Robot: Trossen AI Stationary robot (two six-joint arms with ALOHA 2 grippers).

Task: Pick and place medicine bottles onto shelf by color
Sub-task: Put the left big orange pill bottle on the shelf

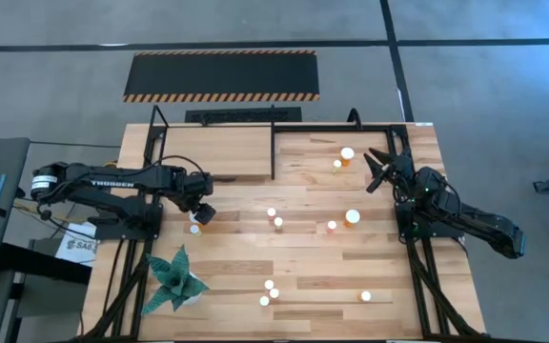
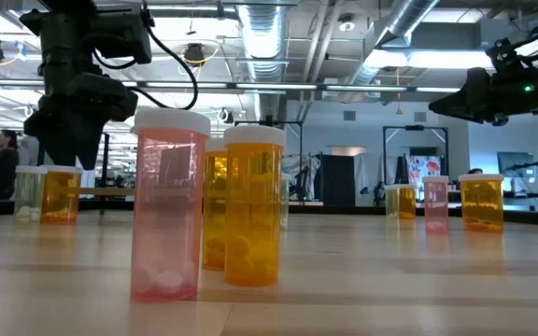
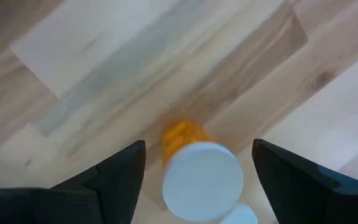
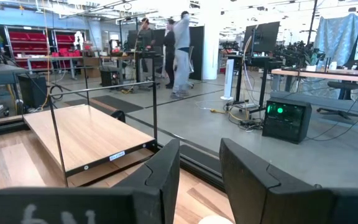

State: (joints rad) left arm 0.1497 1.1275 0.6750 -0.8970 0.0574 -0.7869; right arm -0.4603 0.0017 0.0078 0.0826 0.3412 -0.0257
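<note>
My left gripper (image 1: 201, 213) hangs open, pointing down over an orange medicine bottle with a white cap (image 3: 202, 180), near the table's left side. Its fingers (image 3: 120, 177) stand on either side of the bottle without touching it. The bottle stands upright on its base, and a second white cap (image 3: 241, 214) shows right beside it. Other medicine bottles stand upright across the table, such as a pink one (image 2: 168, 205) and an orange one (image 2: 253, 205). The shelf (image 1: 213, 152) is at the far left. My right gripper (image 1: 379, 168) waits at the far right, level, partly open and empty.
Bottles stand in loose groups at the centre (image 1: 274, 218), far right (image 1: 347, 153) and near edge (image 1: 269, 292). A green paper plant (image 1: 174, 278) sits at the near left. Black frame rails (image 1: 417, 257) run along the right side. People (image 4: 179, 46) stand in the room beyond.
</note>
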